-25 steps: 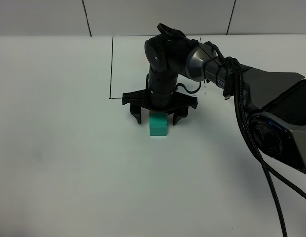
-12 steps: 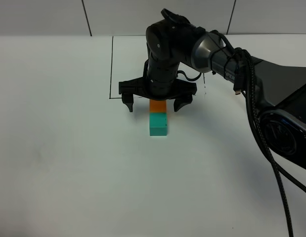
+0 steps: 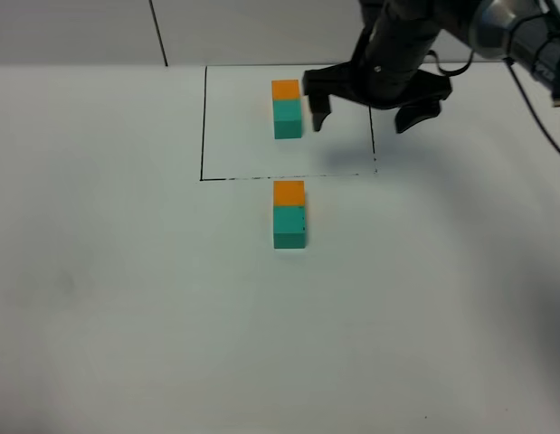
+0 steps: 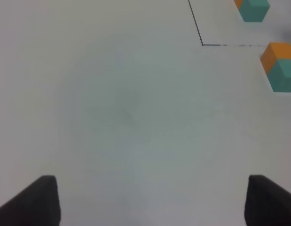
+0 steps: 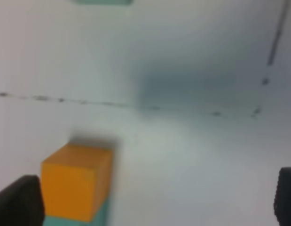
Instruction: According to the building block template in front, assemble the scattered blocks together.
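Observation:
The building block template (image 3: 287, 107), orange on teal, lies inside the drawn black rectangle (image 3: 203, 127). Just in front of that rectangle's near line the scattered blocks sit joined in a row: the orange cube (image 3: 289, 193) behind, the teal cube (image 3: 289, 226) in front. My right gripper (image 3: 363, 113) hangs open and empty over the rectangle, to the right of the template. Its wrist view shows the orange cube (image 5: 77, 181) below, well clear of the gripper (image 5: 152, 202). My left gripper (image 4: 154, 202) is open over bare table, with the joined cubes (image 4: 279, 66) far off to one side.
The white table (image 3: 126, 298) runs to a panelled wall (image 3: 261, 27) at the back. The right arm and its cable (image 3: 533, 45) reach in from the upper right corner. The rectangle's corner line (image 4: 201, 42) shows in the left wrist view.
The right gripper opened off the cubes, rose and drew back to the upper right, uncovering the template. The orange and teal cubes stayed joined where they were set.

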Robot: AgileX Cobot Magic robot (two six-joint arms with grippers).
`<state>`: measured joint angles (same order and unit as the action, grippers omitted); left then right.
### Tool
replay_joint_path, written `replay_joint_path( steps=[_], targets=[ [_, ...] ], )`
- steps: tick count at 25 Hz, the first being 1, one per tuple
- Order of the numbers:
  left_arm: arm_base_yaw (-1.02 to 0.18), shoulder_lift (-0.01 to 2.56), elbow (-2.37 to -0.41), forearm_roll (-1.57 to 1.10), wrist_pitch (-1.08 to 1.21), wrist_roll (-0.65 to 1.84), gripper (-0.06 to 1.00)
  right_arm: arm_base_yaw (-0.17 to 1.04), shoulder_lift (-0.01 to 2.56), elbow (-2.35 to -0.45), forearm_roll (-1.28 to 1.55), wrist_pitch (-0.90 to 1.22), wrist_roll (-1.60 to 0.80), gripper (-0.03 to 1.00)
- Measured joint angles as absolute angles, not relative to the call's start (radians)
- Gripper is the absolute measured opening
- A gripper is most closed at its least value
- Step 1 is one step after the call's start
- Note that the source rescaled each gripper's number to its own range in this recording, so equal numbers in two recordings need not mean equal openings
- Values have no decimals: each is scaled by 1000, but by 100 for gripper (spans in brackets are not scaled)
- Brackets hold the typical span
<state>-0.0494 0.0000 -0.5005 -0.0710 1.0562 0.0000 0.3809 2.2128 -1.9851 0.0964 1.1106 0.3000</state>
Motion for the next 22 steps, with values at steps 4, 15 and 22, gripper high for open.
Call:
replay_joint_path(
  steps=[4,15,22],
  targets=[
    [-49,0,-501,-71,1056,0,67,268,2132,-1863,122,1045,237,99],
    [-49,0,-501,-71,1056,0,67,88,1703,-1310,75,820,145,99],
    [-49,0,-501,-71,1056,0,67,88,1317,-1057,0,795,144,100]
  ],
)
